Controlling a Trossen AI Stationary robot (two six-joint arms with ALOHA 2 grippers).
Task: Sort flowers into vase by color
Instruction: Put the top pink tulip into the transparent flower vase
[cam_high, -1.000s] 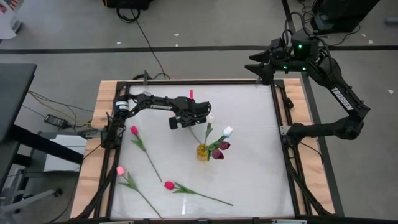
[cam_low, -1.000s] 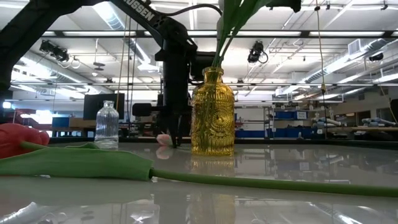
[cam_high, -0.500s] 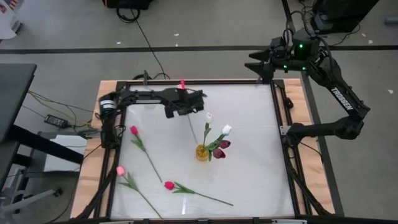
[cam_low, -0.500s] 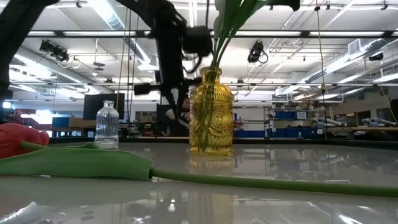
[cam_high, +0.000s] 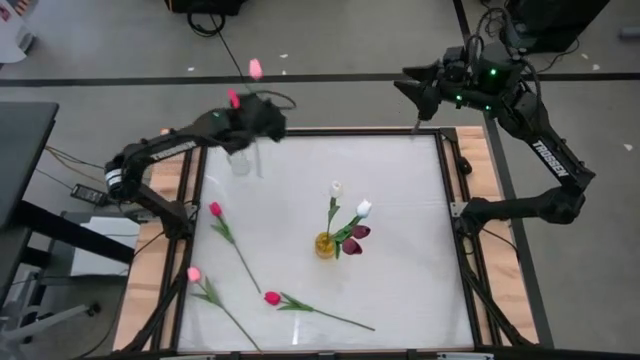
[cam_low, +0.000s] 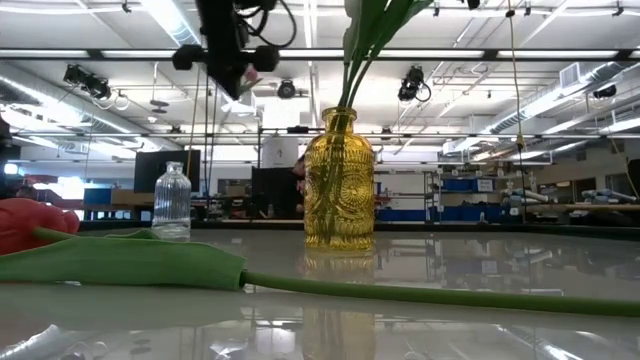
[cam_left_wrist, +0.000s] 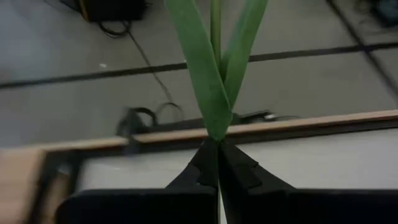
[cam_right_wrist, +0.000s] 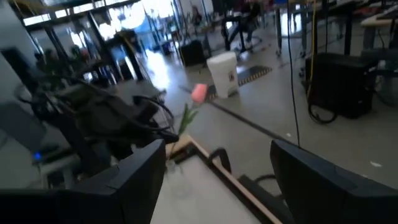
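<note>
My left gripper (cam_high: 258, 112) is high over the table's far left corner, shut on a pink tulip (cam_high: 256, 68) whose head points past the far edge. It also shows in the right wrist view (cam_right_wrist: 199, 93). A clear glass vase (cam_high: 240, 160) stands just below it on the table. An amber glass vase (cam_high: 326, 243) at mid-table holds white and dark purple tulips. A red tulip (cam_high: 215, 210), a pink one (cam_high: 194, 274) and another red one (cam_high: 272, 298) lie flat on the near left part. My right gripper (cam_high: 415, 90) is open and empty above the far right corner. My left gripper pinches the pink tulip's stem where the leaves branch off (cam_left_wrist: 216, 134) between its two shut fingers (cam_left_wrist: 205, 165). The stem and leaves run on past the fingertips, along the fingers. The tulip is lifted clear of the table, head farthest from the gripper.
The table has a dark raised frame (cam_high: 440, 200) on all sides. The lying tulips' long stems (cam_high: 330, 316) reach across the near half. Free room lies on the right half of the white top (cam_high: 410, 260).
My left gripper has risen from beside the amber vase and swung toward the table's far left corner, staying shut on the pink tulip. The tulip has gone with it, lifted well above the table, its head now beyond the far edge.
</note>
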